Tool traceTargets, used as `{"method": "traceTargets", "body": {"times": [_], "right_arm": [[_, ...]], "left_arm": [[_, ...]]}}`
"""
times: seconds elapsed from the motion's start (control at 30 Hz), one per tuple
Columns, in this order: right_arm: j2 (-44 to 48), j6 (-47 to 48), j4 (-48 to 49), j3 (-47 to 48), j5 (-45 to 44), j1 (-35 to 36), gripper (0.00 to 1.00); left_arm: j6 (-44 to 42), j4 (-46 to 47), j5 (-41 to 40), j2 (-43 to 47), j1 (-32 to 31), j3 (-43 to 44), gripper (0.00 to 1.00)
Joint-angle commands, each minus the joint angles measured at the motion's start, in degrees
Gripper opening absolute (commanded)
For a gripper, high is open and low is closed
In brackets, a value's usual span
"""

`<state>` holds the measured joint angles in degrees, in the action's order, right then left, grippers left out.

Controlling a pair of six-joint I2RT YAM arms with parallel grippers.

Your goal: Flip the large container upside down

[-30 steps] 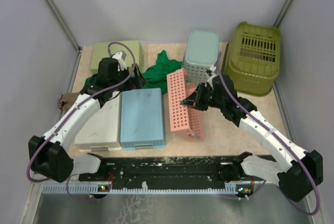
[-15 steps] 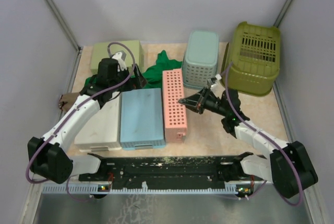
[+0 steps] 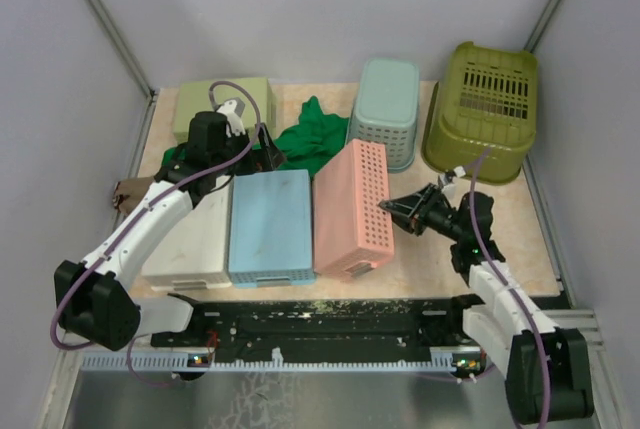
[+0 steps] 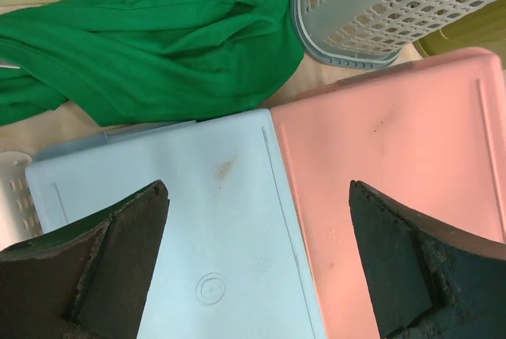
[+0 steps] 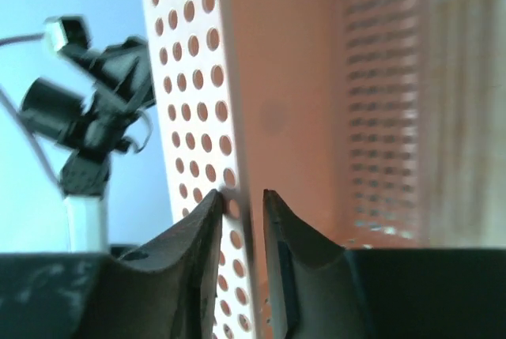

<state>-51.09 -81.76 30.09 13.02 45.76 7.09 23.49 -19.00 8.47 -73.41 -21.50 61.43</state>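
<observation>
The large container (image 3: 485, 114), a deep olive-green tub, stands at the back right with its slotted bottom facing up; neither gripper touches it. My right gripper (image 3: 397, 212) is well in front and left of it. It is opening at the perforated side wall of a pink container (image 3: 350, 207), which lies tilted with its bottom partway up. In the right wrist view my gripper (image 5: 241, 195) has that wall (image 5: 198, 78) between its fingers. My left gripper (image 4: 257, 197) is open and empty above the back edge of a light-blue container (image 4: 182, 197).
A pale teal mesh basket (image 3: 385, 109) sits bottom up left of the tub. A green cloth (image 3: 310, 139) lies behind the light-blue container (image 3: 270, 224). A white container (image 3: 190, 239) is at the left and a shallow light-green tray (image 3: 225, 104) at the back left.
The pink container has swung from standing on its edge to leaning partway to bottom up beside the blue one. My right gripper has moved right and nearer with it. The left arm has not moved.
</observation>
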Motion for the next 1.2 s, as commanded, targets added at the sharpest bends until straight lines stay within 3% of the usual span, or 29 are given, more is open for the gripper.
{"method": "traceTargets", "body": {"times": [0.0, 0.07, 0.2, 0.3, 0.33, 0.43, 0.7, 0.93, 1.17], "right_arm": [[2.61, 25.98, -42.42, 8.18, -6.31, -4.87, 0.36], [2.17, 34.31, -55.76, 14.62, -15.76, -5.22, 0.45], [0.54, 44.29, -71.31, 27.66, -35.33, -5.16, 0.51], [0.83, 47.1, -76.37, 35.42, -45.95, -5.17, 0.61], [1.04, 47.68, -77.39, 37.9, -49.02, -5.16, 0.74], [1.27, 49.13, -77.61, 44.19, -57.5, -5.21, 0.88], [1.06, 49.68, -71.85, 54.26, -74.01, -5.23, 0.9], [5.99, 52.18, -63.43, 49.53, -76.99, -5.16, 0.91], [10.18, 53.96, -60.92, 45.96, -78.16, -5.18, 0.91]], "left_arm": [[-0.88, 1.76, 1.42, -0.44, -0.12, -0.37, 1.0], [-0.82, 1.8, 1.62, -0.6, -0.1, -0.22, 1.0], [-1.0, 2.65, 2.34, -0.26, -0.12, 0.05, 1.0], [-1.58, 3.42, 2.89, -0.52, -0.12, 0.72, 1.0], [-1.82, 3.4, 3.02, -0.63, -0.11, 1.01, 1.0], [-2.21, 3.52, 3.04, -0.61, -0.12, 1.54, 1.0], [-2.56, 4.79, 3.39, 1.48, -0.12, 0.9, 1.0], [-4.37, 9.09, 7.64, 4.4, -0.08, -2.02, 1.0], [-4.4, 15.84, 12.02, 6.59, -0.1, -5.31, 1.0]]}}
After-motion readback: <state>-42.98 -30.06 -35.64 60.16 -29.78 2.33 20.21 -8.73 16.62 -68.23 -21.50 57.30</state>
